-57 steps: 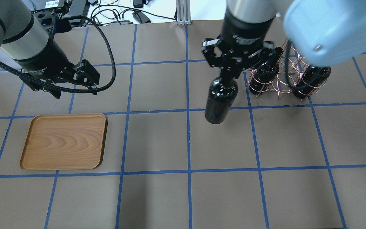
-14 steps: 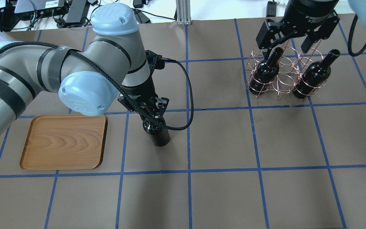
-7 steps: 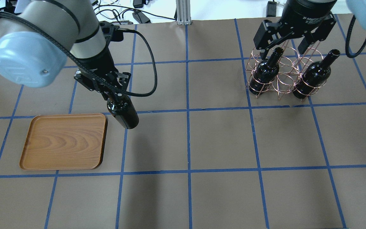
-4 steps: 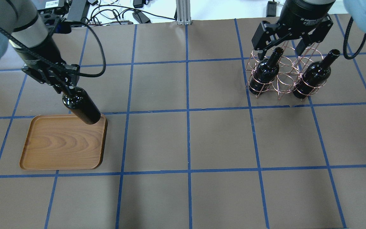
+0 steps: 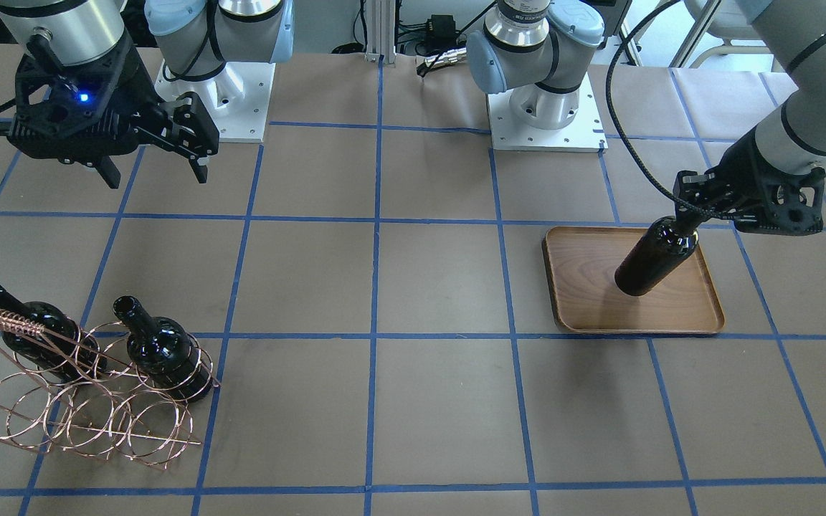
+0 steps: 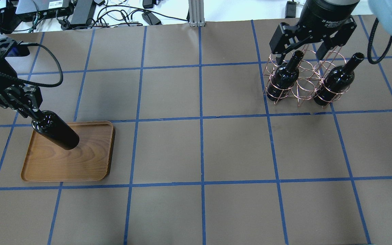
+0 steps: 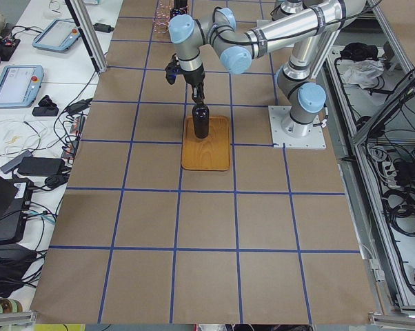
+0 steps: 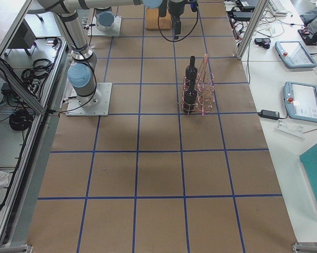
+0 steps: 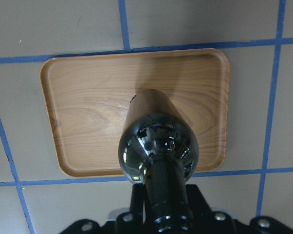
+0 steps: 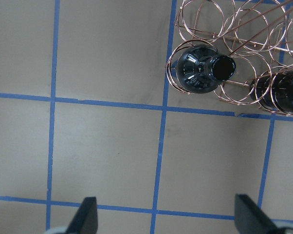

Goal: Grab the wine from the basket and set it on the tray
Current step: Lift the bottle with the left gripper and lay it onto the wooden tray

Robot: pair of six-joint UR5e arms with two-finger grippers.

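My left gripper (image 6: 32, 111) is shut on the neck of a near-black wine bottle (image 6: 57, 132) and holds it upright over the brown wooden tray (image 6: 83, 160). I cannot tell whether its base touches the tray. The left wrist view shows the bottle (image 9: 158, 146) over the tray (image 9: 83, 102). In the front-facing view the bottle (image 5: 655, 259) hangs over the tray (image 5: 585, 304). My right gripper (image 6: 301, 51) is open and empty above the copper wire basket (image 6: 304, 89), which holds two more bottles (image 6: 284, 76) (image 6: 333, 81).
The table is brown paper with a blue tape grid. Both arm bases (image 5: 546, 107) (image 5: 216, 100) stand at the robot's edge. Cables and power bricks (image 6: 80, 10) lie beyond the far edge. The basket (image 5: 76, 423) has several unfilled rings.
My left arm has carried the bottle leftward from the table's middle to above the tray. The right gripper has opened and moved above the basket.
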